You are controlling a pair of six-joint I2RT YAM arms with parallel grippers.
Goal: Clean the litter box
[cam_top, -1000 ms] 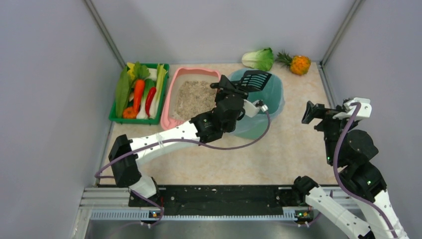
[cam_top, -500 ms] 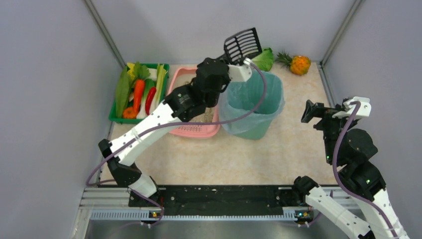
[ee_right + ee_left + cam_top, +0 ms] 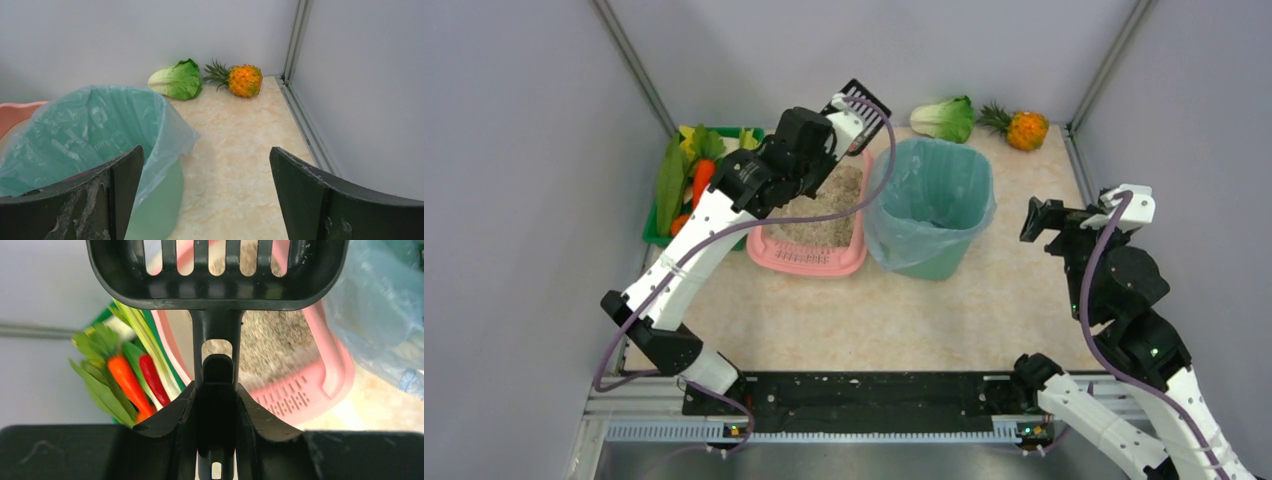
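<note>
Scoop [image 3: 215, 270] up over the litter box [image 3: 809, 258]
Left hand [image 3: 218, 387] clamped on its handle, right hand [image 3: 205, 192] wide apart by the bin [image 3: 924, 255].

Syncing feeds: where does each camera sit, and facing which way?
Top external: above, behind the bases, looking down at the table; left arm, right arm show.
Left wrist: on left gripper, looking along its clamped scoop to the litter box.
Right wrist: on open right gripper, facing bin, cabbage, pineapple.
Both wrist views share litter box and bin.
</note>
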